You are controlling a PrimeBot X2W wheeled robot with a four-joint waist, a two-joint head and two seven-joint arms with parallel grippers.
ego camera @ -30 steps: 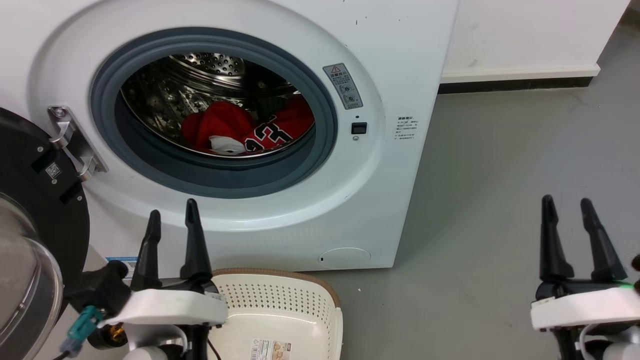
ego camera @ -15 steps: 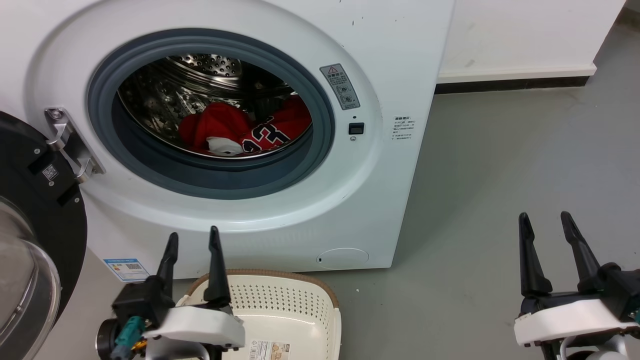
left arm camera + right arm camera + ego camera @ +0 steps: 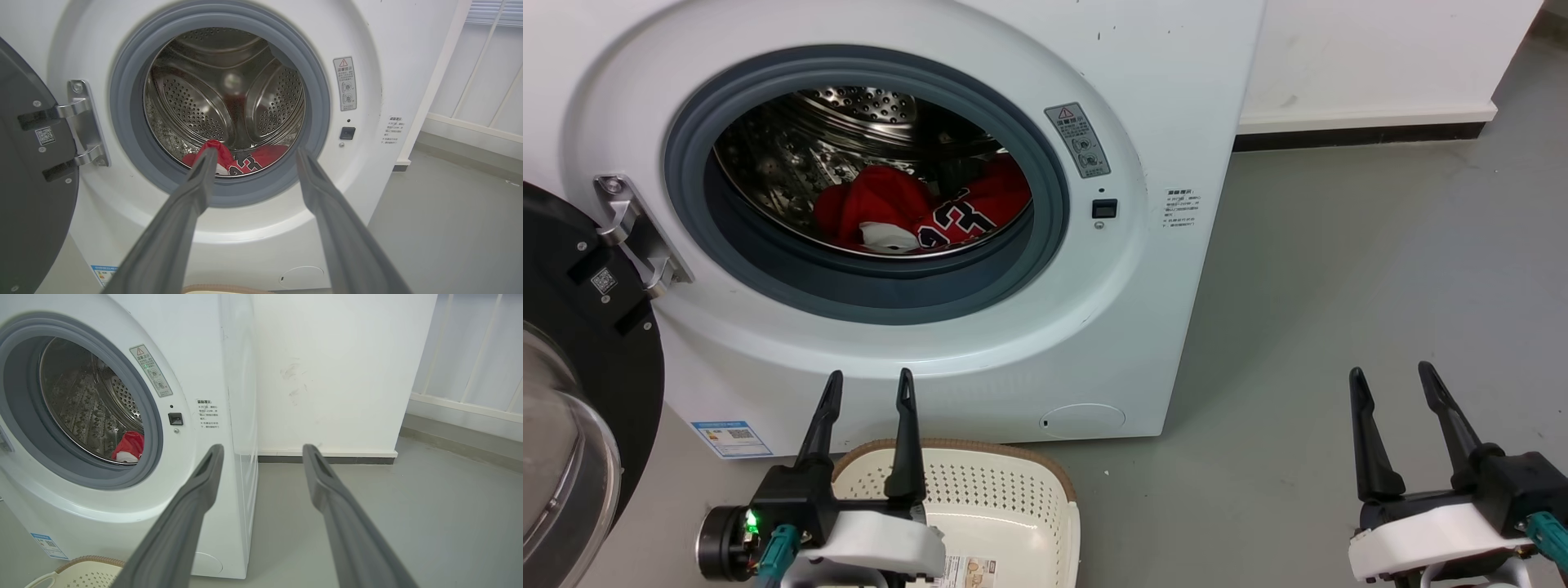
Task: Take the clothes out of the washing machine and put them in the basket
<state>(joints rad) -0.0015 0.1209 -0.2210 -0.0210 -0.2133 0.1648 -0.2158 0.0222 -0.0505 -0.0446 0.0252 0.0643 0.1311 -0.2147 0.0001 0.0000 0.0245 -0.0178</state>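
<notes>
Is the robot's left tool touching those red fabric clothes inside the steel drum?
Apart. The head view shows the open left tool well below the red fabric clothes.

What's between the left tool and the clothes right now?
In the left wrist view, just the lower lip of the grey door seal lies between the left tool and the clothes; the door is swung aside.

Body of washing machine [image 3: 1201, 73] white; porthole seal [image 3: 690, 245] grey; drum [image 3: 768, 163] bright steel, dotted with perforations. Frame of door [image 3: 621, 359] black. The clothes [image 3: 882, 200] red; one piece has black-and-white numerals, one patch is white. The basket [image 3: 996, 490] cream, sides a grid of small holes, rim brown, woven-look. The floor [image 3: 1339, 286] plain grey; wall [image 3: 1380, 57] white, dark skirting strip. Both left gripper [image 3: 869, 376] and right gripper [image 3: 1390, 369]: dark fingers, white mounts.
</notes>
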